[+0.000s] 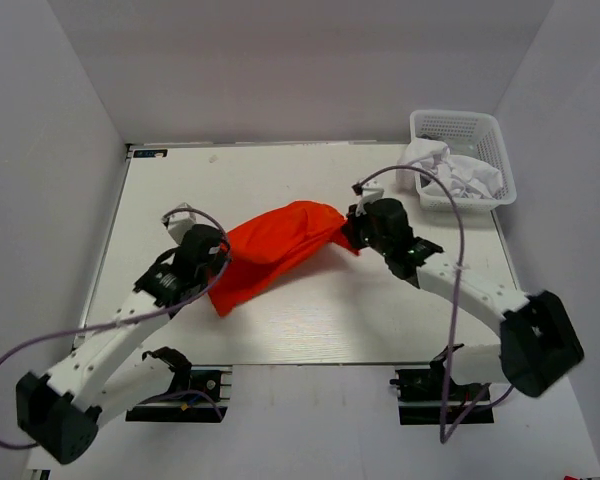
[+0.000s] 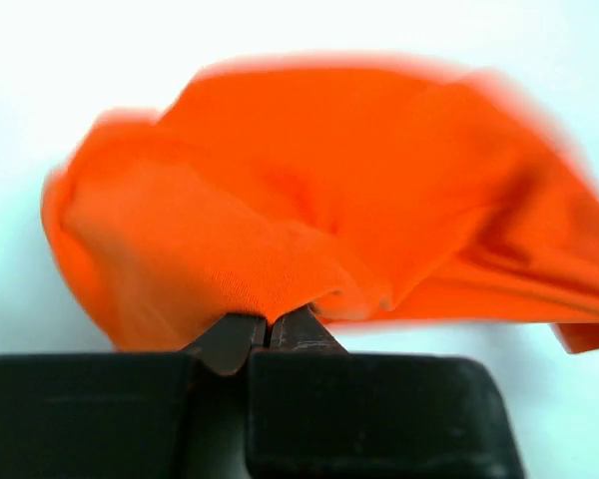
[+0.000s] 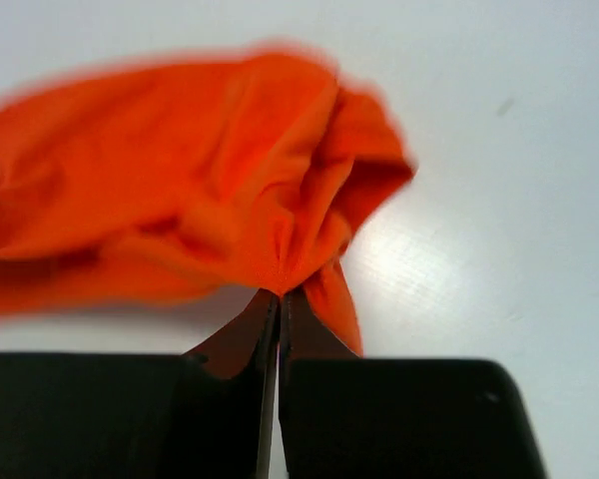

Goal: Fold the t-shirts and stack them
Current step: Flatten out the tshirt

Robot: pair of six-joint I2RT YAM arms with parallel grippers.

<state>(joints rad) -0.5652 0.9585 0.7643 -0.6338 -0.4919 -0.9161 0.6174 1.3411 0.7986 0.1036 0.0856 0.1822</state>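
I see one white table (image 1: 310, 330) from above, walled in by pale panels on three sides. My two white-and-black arms are mounted at its near edge, the left arm (image 1: 120, 335) reaching in from the lower left and the right arm (image 1: 480, 295) from the lower right. Both bend toward the middle of the table. One orange-red t-shirt (image 1: 275, 250) lies bunched between them, running on a slant from the left arm's wrist up to the right arm's wrist, with a loose corner trailing toward the near left. Its held ends are lifted off the surface. One white plastic lattice basket (image 1: 500, 150) stands at the far right corner of the table, well apart from the orange shirt. It holds crumpled white t-shirts (image 1: 455, 172), too tangled for me to count. The left gripper (image 2: 268, 334) has its two dark fingers pressed together on a pinch of the orange cloth's edge. The fabric billows up and away from it, blurred in the wrist view. The right gripper (image 3: 279, 299) is likewise clamped on a gathered fold at the opposite end, with a small flap hanging beside its fingers. One thin purple-grey cable (image 1: 458, 230) loops off the right arm near the basket, and one more arcs off the left arm.
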